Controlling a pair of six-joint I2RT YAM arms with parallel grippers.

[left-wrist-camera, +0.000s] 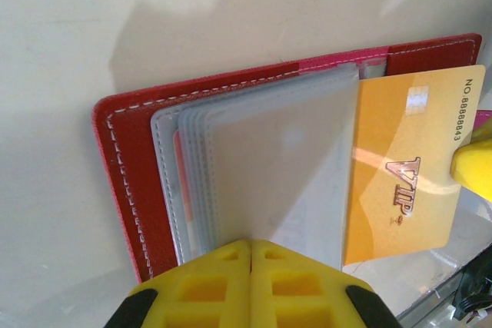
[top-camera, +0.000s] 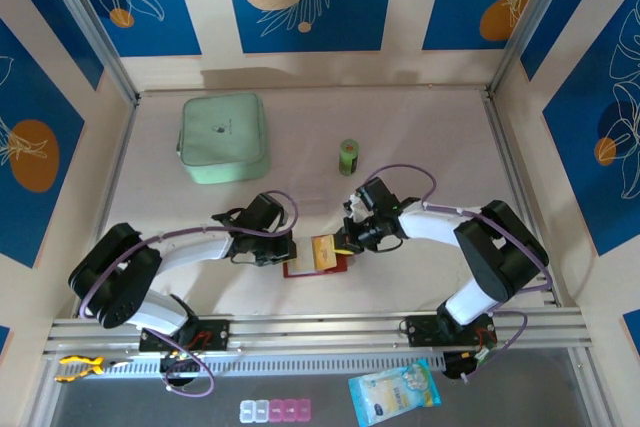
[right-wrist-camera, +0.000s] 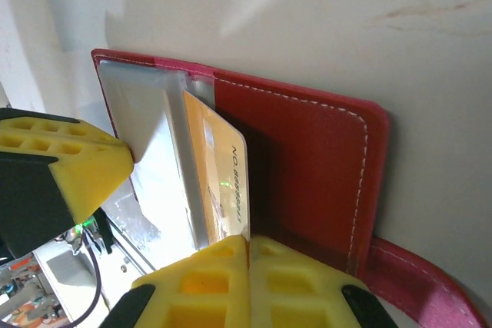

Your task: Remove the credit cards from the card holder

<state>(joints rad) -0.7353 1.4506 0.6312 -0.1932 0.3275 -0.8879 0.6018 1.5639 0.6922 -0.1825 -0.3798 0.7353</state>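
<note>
Step in hand: drawing out card 1. On the near middle of the pale marble-look table (top-camera: 430, 127), red leather-look card holder (top-camera: 298, 269) lying open. Left gripper (left-wrist-camera: 250, 245) fingers pressed together, seemingly pinching the greyish clear sleeves (left-wrist-camera: 269, 159). Right gripper (right-wrist-camera: 247, 242) clamped on the half-out orange-tan plastic VIP credit card (left-wrist-camera: 407, 159). Next, probably: pull rightward, clear of the sleeve, holder pinned.

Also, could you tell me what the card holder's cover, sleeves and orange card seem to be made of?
The cover: matte red leather-look, perhaps faux, white stitching. The sleeves: soft greyish see-through plastic. The orange card: seemingly stiff glossy plastic, printed lettering.
</note>
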